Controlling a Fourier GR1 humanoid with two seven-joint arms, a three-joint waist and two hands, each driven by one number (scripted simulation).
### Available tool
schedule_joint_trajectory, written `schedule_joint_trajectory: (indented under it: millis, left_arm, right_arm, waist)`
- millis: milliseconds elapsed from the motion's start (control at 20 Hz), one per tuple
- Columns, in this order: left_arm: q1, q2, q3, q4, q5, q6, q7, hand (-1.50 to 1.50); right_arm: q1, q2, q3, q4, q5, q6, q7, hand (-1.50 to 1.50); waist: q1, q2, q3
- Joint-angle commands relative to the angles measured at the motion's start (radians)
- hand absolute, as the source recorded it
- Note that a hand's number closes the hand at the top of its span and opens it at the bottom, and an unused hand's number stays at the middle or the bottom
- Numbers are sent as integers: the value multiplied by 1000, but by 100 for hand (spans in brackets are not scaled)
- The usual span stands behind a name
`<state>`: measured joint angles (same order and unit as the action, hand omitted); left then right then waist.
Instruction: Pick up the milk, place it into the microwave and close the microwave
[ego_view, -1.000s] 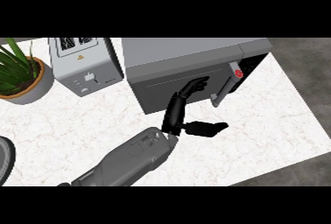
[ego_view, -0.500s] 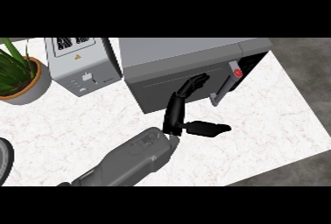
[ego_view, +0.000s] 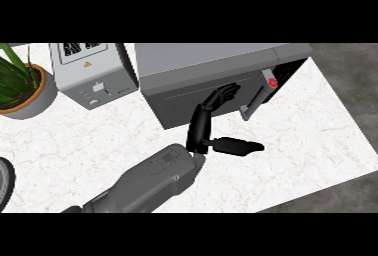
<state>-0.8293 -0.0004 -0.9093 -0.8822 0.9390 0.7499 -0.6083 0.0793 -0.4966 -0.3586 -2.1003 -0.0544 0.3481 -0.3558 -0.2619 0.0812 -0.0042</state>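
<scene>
Head view: robot hand (ego_view: 201, 131) unclenched, fingertips seemingly against boxy grey microwave (ego_view: 214, 75) door; marble counter (ego_view: 310, 135).

The surface (ego_view: 295, 145) looked like white veined marble, smooth. The microwave (ego_view: 199, 65) and toaster (ego_view: 92, 70) showed matt grey metal. The plant pot (ego_view: 33, 102) looked dull, stone-like.

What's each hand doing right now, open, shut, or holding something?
Right hand: not in view.
Left hand: open, holding nothing; straight fingers rest against the microwave door, thumb out to the side.
</scene>
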Motion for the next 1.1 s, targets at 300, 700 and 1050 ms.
schedule_joint_trajectory:
  millis: [300, 700, 1050]
  left_arm:
    - [-75, 0, 43, 79, 66, -3, -26, -150]
    - [-79, 0, 39, 100, 105, -10, -58, -150]
    - [-72, 0, 29, 107, 129, -4, -98, -150]
  right_arm:
    - [-35, 118, 93, 127, -254, 50, 54, -150]
    - [-86, 78, 72, 198, -355, 92, 95, -150]
    - [-122, 45, 46, 267, -423, 130, 105, -150]
  waist:
    - [7, 18, 6]
    - [-12, 18, 4]
    - [-29, 17, 6]
